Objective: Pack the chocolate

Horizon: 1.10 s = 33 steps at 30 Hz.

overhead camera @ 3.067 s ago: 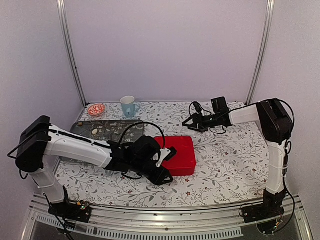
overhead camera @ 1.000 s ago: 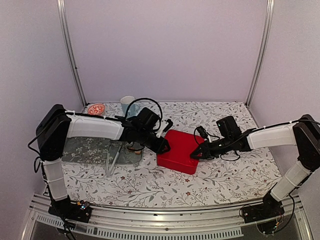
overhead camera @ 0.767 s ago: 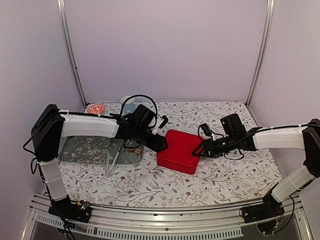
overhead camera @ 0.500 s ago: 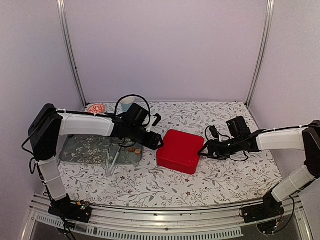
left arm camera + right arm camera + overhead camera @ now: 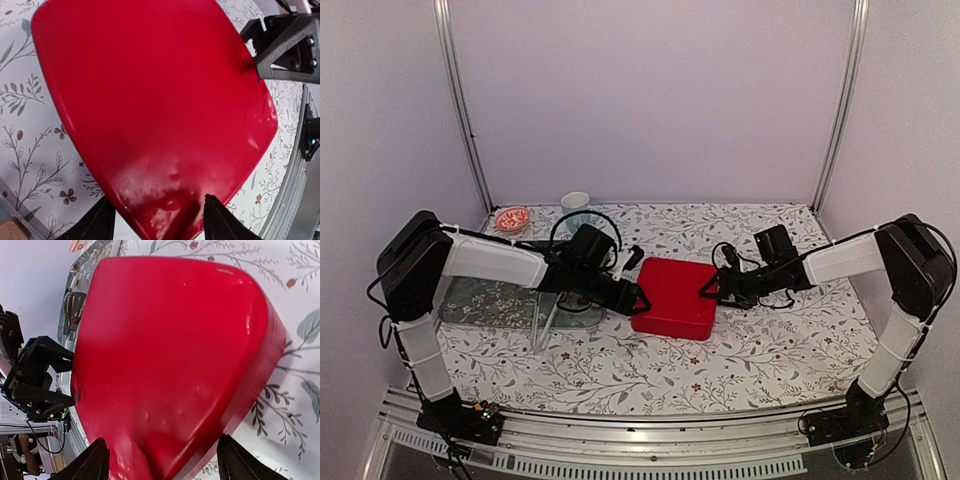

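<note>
The red square box (image 5: 672, 297) lies closed on the floral tablecloth and fills both wrist views (image 5: 150, 100) (image 5: 170, 355). My left gripper (image 5: 638, 297) is open at the box's left near corner, which sits between its fingers (image 5: 157, 222). My right gripper (image 5: 708, 290) is open at the box's right edge, its fingers straddling that corner (image 5: 162, 460). The chocolate is mostly hidden behind my left arm. One tan lump (image 5: 7, 231) shows, at the corner of the left wrist view by the tray's edge.
A shallow clear tray (image 5: 490, 298) lies left of the box under my left arm. A pale cup (image 5: 576, 203) and a small red-and-white bowl (image 5: 512, 218) stand at the back left. Metal frame posts rise at both back corners.
My right gripper has come back in against the box's right edge. My left gripper has moved to the box's left near corner. The box has turned a little.
</note>
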Motion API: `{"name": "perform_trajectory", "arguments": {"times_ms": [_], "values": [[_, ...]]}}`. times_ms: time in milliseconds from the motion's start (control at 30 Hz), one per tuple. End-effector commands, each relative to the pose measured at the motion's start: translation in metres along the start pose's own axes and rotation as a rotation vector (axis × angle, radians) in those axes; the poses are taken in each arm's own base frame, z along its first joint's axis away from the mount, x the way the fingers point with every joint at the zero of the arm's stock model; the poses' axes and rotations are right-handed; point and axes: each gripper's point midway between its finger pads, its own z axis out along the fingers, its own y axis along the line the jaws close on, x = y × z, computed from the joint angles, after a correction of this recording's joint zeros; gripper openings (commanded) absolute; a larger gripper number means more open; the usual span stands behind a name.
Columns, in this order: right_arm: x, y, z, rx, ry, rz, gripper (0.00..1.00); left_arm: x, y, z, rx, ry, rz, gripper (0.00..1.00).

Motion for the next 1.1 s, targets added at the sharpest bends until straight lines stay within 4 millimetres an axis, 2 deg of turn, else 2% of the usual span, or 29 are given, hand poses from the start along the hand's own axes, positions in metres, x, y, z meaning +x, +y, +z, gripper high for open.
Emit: {"name": "perform_trajectory", "arguments": {"times_ms": [0, 100, 200, 233, 267, 300, 333, 467, 633, 733, 833, 967, 1067], "values": [[-0.022, 0.024, 0.003, -0.109, -0.027, -0.076, 0.76, -0.017, -0.021, -0.018, 0.056, -0.082, 0.015, 0.60], [-0.015, 0.022, 0.001, -0.117, -0.020, -0.059, 0.78, -0.022, -0.015, -0.026, 0.005, -0.098, 0.014, 0.64], [-0.018, 0.018, -0.015, -0.080, -0.071, -0.061, 0.82, -0.037, -0.008, -0.044, -0.058, -0.148, 0.022, 0.73], [-0.023, 0.017, -0.024, -0.071, -0.102, -0.068, 0.84, -0.043, -0.006, -0.052, -0.081, -0.172, 0.026, 0.82], [-0.028, 0.015, -0.034, -0.061, -0.134, -0.069, 0.89, -0.050, -0.004, -0.060, -0.105, -0.200, 0.030, 0.97], [-0.036, 0.016, -0.045, -0.052, -0.174, -0.077, 0.96, -0.056, 0.000, -0.068, -0.131, -0.225, 0.033, 0.99], [-0.043, 0.016, -0.058, -0.042, -0.213, -0.087, 1.00, -0.066, -0.001, -0.081, -0.146, -0.265, 0.040, 0.99], [-0.070, 0.027, -0.108, 0.009, -0.363, -0.152, 0.99, -0.092, 0.012, -0.121, -0.226, -0.370, 0.026, 0.99], [-0.087, 0.033, -0.160, 0.124, -0.535, -0.238, 0.99, -0.106, 0.039, -0.178, -0.321, -0.525, -0.056, 0.99], [-0.089, 0.021, -0.180, 0.209, -0.615, -0.231, 0.99, -0.102, 0.064, -0.204, -0.340, -0.586, -0.146, 0.99], [-0.083, 0.007, -0.187, 0.267, -0.649, -0.207, 0.99, -0.084, 0.091, -0.217, -0.379, -0.603, -0.226, 0.99], [-0.070, -0.011, -0.181, 0.301, -0.633, -0.178, 0.99, -0.062, 0.119, -0.222, -0.404, -0.595, -0.318, 0.99], [-0.062, -0.020, -0.175, 0.309, -0.619, -0.175, 0.99, -0.051, 0.128, -0.218, -0.408, -0.577, -0.340, 0.99]]}}
